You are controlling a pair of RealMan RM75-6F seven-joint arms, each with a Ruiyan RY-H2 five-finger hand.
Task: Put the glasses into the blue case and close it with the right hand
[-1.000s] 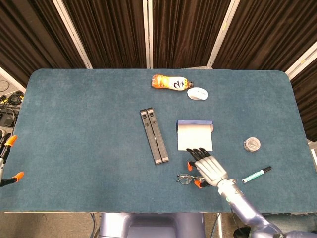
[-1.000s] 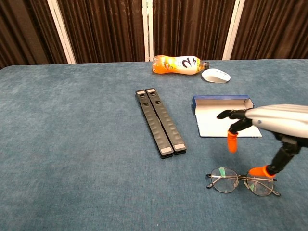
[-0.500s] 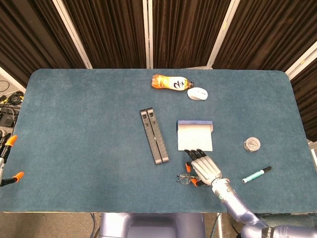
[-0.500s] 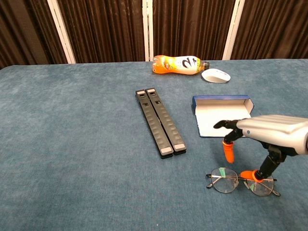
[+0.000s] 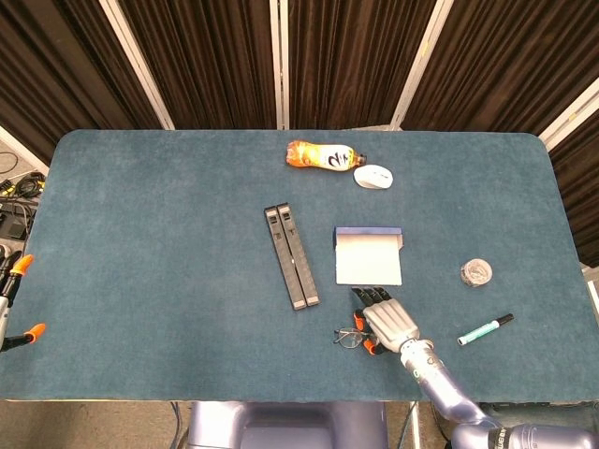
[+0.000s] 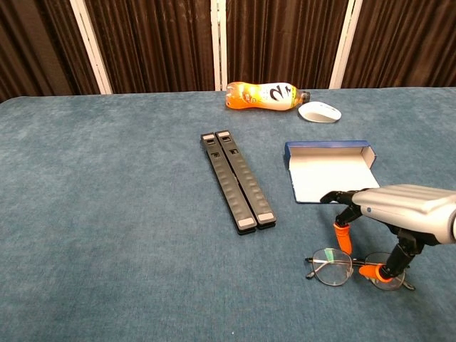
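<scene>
right hand (image 6: 399, 214) lowered onto glasses (image 6: 356, 267) | fingers spread, orange tips touching frame | thin-rimmed, lenses up

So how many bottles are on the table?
1. The orange bottle lies on its side at the far edge of the table, just left of the white mouse. Nothing in either view looks able to hide another.

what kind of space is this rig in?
Likely a robot lab or data-collection booth, not a home: a table covered in blue felt, dark curtains hung between white posts all round, and loose cables on the floor at the left edge.
</scene>
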